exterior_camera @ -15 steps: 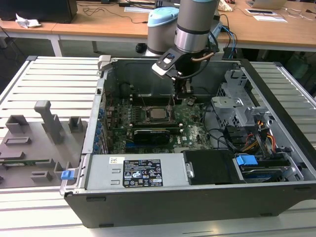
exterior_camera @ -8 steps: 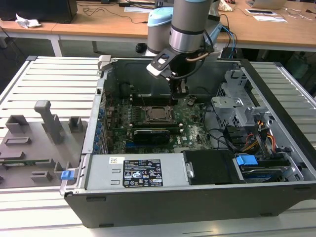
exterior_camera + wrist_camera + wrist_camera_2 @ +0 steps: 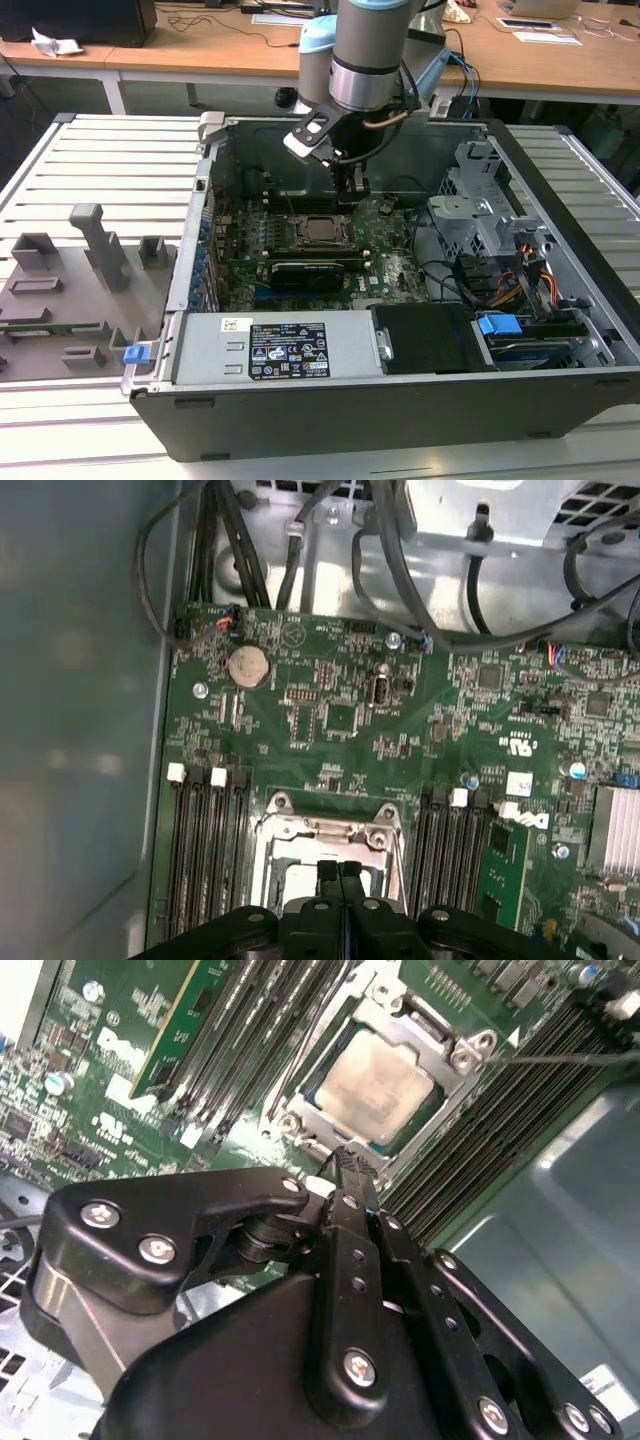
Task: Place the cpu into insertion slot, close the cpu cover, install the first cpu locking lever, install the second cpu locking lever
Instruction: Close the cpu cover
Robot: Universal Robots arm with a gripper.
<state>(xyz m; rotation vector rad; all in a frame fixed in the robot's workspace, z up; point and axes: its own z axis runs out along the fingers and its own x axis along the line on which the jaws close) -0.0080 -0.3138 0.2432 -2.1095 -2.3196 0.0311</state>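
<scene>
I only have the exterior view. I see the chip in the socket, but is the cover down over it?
Observer: Yes; in the second wrist view the cpu lies flat with the cpu cover frame down around it.
Operator: Is the gripper open?
Observer: No; in the first wrist view the gripper is shut, with nothing between its tips.
Operator: Where's the tip?
Observer: In the second wrist view, at the cpu cover's edge, beside the cpu.
</scene>
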